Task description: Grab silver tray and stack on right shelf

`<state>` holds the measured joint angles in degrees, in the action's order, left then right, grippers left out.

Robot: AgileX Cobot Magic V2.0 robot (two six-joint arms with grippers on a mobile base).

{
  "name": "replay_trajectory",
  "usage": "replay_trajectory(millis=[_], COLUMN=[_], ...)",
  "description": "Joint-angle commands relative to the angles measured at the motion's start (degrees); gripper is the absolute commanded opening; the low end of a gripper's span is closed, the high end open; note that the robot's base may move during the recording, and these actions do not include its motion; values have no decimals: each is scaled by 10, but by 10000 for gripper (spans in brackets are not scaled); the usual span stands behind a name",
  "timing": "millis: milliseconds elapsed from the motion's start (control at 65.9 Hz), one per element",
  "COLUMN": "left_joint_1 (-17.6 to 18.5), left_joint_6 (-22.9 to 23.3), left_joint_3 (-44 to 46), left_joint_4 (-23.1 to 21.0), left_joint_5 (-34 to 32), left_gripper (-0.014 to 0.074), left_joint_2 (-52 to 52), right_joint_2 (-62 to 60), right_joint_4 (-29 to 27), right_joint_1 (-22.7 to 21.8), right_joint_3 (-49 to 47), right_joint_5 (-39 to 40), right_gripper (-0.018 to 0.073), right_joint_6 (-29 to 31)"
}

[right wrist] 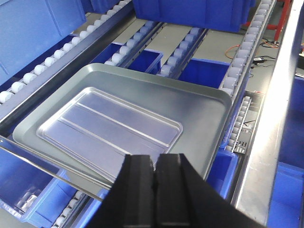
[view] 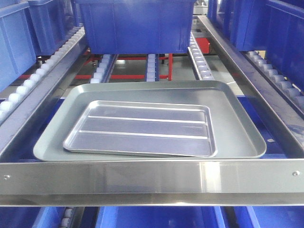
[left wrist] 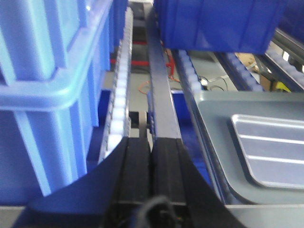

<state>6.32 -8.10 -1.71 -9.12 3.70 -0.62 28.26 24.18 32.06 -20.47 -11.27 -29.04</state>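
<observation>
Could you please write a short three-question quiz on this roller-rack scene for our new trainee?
1. True or false: the shiny ridged rectangular steel tray lies inside the larger dull grey smooth tray.
2. Multiple choice: what stands behind the two trays on the white-roller rack? A) a red bucket B) a large blue plastic bin C) a cardboard box
3. Fill in: in both wrist views, the left gripper and right gripper have their black fingers pressed ____.

Key: 1 true; 2 B; 3 together, holding nothing.
</observation>
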Motion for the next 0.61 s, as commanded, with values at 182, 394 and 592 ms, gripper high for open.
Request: replay_trajectory(millis=[182,394,592], left_joint_1=[-8,-8,-8], left_joint_6=[6,6,6], left_joint_3=[-11,-11,-11], left_joint_4=[2,2,2], left_joint_5=[-60,-60,-60], left_gripper=[-90,-90,-90], left_joint_2=[-9,-9,-9], right_joint_2=[0,0,0], right_joint_4=[14,14,14], right_joint_1=[-1,-1,-1], right_joint_3=[-16,-16,-16], right_joint_5=[47,47,47], right_gripper=[57,57,57], right_joint_6=[5,5,5])
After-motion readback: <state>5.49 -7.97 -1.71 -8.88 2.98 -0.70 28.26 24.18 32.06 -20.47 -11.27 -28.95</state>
